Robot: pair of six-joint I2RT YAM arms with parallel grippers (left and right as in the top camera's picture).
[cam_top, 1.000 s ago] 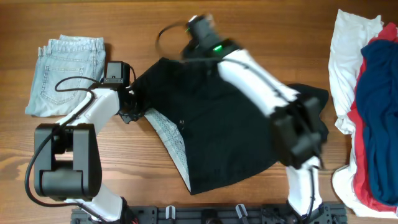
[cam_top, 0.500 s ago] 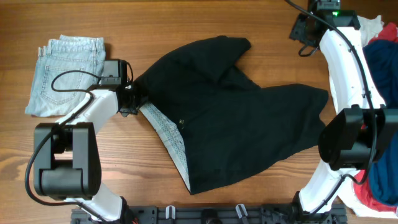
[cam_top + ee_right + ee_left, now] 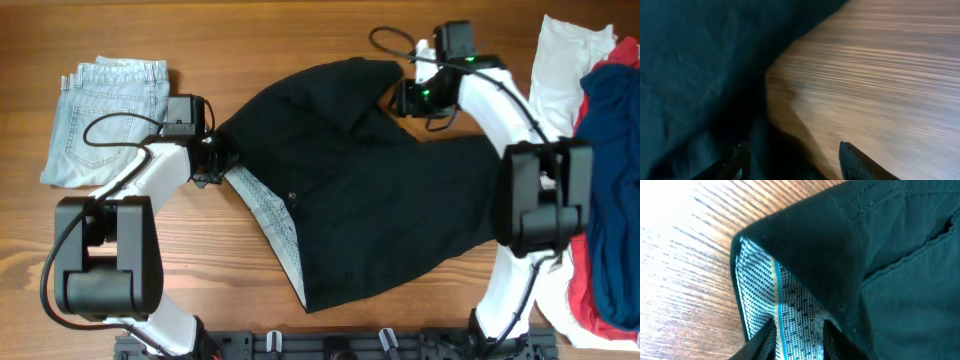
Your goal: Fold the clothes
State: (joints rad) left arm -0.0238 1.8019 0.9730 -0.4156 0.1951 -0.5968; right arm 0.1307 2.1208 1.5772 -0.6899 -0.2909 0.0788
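At 10 o'clock on the counter (image 3: pixel 300 30) lie the jeans (image 3: pixel 108 120), folded flat. Just right of them, at the 9 o'clock corner of the trousers (image 3: pixel 370 200), the left end effector (image 3: pixel 213 160) is part open at the waistband: its wrist view shows the pale lining (image 3: pixel 790 305) lying loose between the fingers (image 3: pixel 760 340). That arm lies low, its forearm running from the base at 7 o'clock up and rightward to the cloth.

The trousers spread over the middle of the counter. Lining shows along the 8 o'clock edge; one leg points to 12 o'clock, the other to 3 o'clock.

The right end effector (image 3: pixel 403 97) sits at the trousers' 1 o'clock, just beside the upper leg's tip. It is released and holds nothing: its wrist view shows bare wood between the fingers, with the black hem running under the left one. Its arm rises from the base at 5 o'clock along the right side, then bends back leftward, wrist aimed toward 9 o'clock.

The step in hand looks like taking the upper leg's hem to draw it flat. It would go best with the left holding firm as an anchor while the right slides further over the hem, bites both layers near the corner, and pulls gently so the cloth does not bunch.

At 3 o'clock waits the pile (image 3: pixel 600 150) of white, red and navy pieces.
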